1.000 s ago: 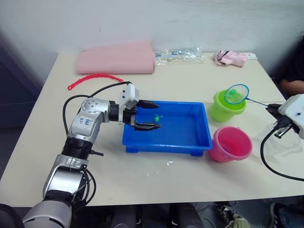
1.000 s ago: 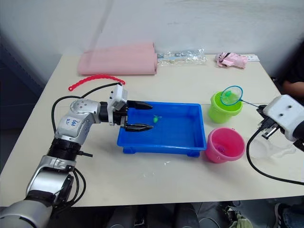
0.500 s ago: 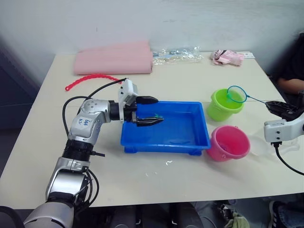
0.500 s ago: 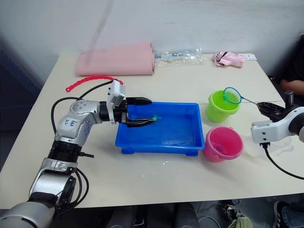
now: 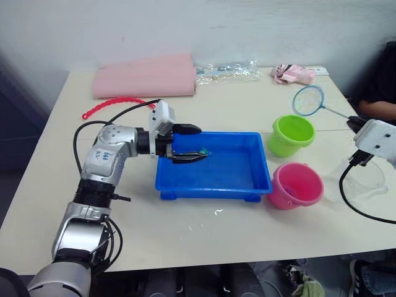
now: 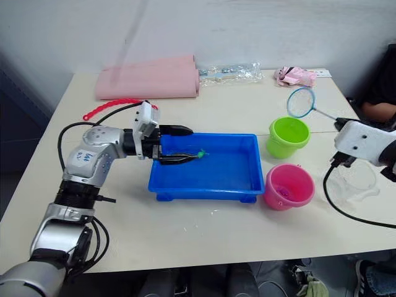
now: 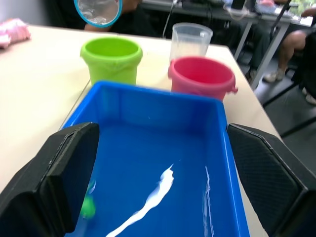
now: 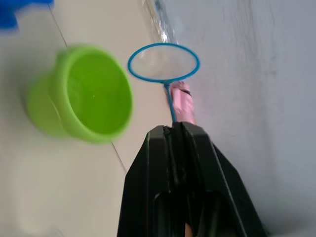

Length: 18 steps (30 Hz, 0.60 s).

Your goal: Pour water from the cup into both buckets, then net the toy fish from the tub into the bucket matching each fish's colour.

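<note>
Right claw (image 8: 174, 129) is clamped on the thin handle of the blue-rimmed round net (image 5: 308, 99), raised beyond the lime green plastic bucket (image 5: 291, 135). Left claw (image 5: 193, 143), fingers apart, hovers above the shallow blue plastic tub (image 5: 247, 179) near a small green toy fish (image 5: 202, 151). Risk: the thin handle may twist in the grip, spoiling the next scoop.

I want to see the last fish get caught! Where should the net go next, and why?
Probably back over to the blue tub and down beside the little green fish. The right gripper holds the net up beyond the green bucket, and its mesh looks empty. The open left gripper is at that fish's end of the tub.
</note>
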{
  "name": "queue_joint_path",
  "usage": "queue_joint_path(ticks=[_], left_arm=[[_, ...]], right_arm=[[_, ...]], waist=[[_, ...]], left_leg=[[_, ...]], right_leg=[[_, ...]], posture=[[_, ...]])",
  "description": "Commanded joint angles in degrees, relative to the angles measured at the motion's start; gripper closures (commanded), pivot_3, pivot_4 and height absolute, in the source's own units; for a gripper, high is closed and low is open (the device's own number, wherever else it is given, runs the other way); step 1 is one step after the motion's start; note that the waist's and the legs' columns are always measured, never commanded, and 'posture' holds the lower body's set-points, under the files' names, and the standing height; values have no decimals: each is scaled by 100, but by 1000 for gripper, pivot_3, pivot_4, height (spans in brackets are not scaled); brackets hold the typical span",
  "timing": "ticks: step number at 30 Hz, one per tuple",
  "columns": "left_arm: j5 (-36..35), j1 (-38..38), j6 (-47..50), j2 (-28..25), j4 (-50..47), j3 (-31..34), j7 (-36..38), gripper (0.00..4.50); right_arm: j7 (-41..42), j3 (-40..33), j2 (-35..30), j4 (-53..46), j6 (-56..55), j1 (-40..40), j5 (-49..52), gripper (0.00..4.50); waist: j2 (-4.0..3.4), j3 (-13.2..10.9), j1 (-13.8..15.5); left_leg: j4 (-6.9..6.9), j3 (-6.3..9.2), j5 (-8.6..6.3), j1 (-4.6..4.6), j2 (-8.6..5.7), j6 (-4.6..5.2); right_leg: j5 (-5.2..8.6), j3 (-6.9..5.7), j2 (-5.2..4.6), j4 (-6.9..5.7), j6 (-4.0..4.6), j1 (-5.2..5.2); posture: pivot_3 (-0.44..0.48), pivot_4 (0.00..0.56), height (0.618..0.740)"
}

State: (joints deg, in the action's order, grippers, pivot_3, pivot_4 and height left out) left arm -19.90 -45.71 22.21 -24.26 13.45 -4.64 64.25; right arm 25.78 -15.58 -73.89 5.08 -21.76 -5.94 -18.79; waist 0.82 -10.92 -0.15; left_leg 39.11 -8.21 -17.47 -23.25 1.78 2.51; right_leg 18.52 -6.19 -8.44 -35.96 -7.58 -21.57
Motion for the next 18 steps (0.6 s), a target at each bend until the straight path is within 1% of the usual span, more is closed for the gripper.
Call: queue_joint_path(ticks=[1, 4, 6, 8, 11, 13, 16, 18], left_arm=[[278, 448, -198, -1257, -203, 25, 837, 31], [348, 653, -248, -1645, -252, 56, 1008, 31], [387, 747, -259, -1853, -286, 87, 1053, 31], [397, 809, -287, -1969, -312, 117, 1081, 31], [401, 855, -298, -1992, -362, 176, 988, 31], [388, 872, -304, -1941, -415, 204, 852, 31], [455, 828, -439, -1805, -335, 188, 643, 31], [517, 772, -509, -1742, -231, 175, 544, 31]], right_arm=[[1524, 400, 828, -2276, 3875, -601, 5097, 4500], [1784, 793, 1077, -2619, 4727, -853, 5542, 4500], [1913, 1021, 1074, -2763, 5392, -974, 6014, 4500], [2044, 1222, 1016, -2875, 5810, -1016, 6362, 4500], [2064, 1567, 1193, -2970, 6247, -1090, 6450, 4500], [1907, 1810, 1505, -2847, 6575, -1231, 6377, 4500], [1410, 1916, 2062, -2509, 7147, -1421, 6677, 4500], [1185, 1980, 2304, -2361, 7288, -1512, 6672, 4500]], waist=[[2, -1, -1], [-7, 0, -8], [-7, 0, -35], [-6, -1, -50], [-6, -1, 89], [-6, -1, 111], [-6, -1, 126], [-6, -1, 121]], left_leg=[[0, 6, 0, 0, 1, 0], [-2, 8, 0, 0, -1, 0], [-4, 8, -1, 0, 1, 1], [-4, 10, -3, 0, 8, -2], [0, 15, -5, -7, -1, 0], [3, 15, -11, -10, -8, 12], [3, 14, -13, -10, -8, 13], [3, 12, -13, -10, -6, 12]], right_leg=[[0, -4, 1, 2, 0, 5], [0, -8, 2, -5, 1, 3], [0, -6, -1, -5, 1, -1], [3, -10, 0, -4, 7, -1], [3, -16, -8, -4, 8, -2], [2, -14, -17, 0, 6, -2], [2, -14, -18, 1, 6, -2], [2, -16, -16, -1, 6, -4]], posture=[[0, 150, 738], [0, 150, 738], [0, 150, 738], [0, 150, 738], [0, 150, 738], [0, 150, 738], [0, 150, 738], [0, 150, 738]])
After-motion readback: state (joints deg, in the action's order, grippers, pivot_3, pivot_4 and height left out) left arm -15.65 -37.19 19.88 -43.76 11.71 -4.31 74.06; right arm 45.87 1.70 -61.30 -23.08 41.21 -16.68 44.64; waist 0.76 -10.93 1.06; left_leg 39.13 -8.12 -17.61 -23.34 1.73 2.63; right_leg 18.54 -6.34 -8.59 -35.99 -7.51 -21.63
